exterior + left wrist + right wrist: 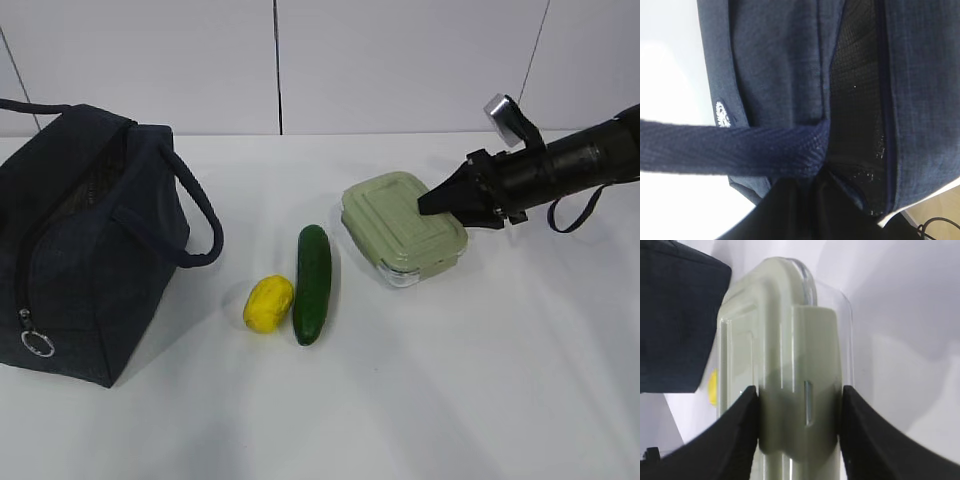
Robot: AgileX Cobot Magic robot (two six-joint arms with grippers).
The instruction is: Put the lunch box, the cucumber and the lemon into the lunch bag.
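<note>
The lunch bag (pixel 85 240) stands at the table's (pixel 500 400) left edge. The lemon (pixel 268 303) lies just right of it, the cucumber (pixel 313 283) beside the lemon, and the lunch box (pixel 400 230) farther right and behind.

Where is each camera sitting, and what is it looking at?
Exterior view: in front of the table, looking down at a slant at the lunch bag, lemon, cucumber and lunch box; the right arm shows.
Left wrist view: pressed close to the bag's fabric and handle; dark jaws at the bottom.
Right wrist view: along the box, its clip between two black jaws.
Shared: exterior and right wrist views both show box, bag and lemon.
</note>
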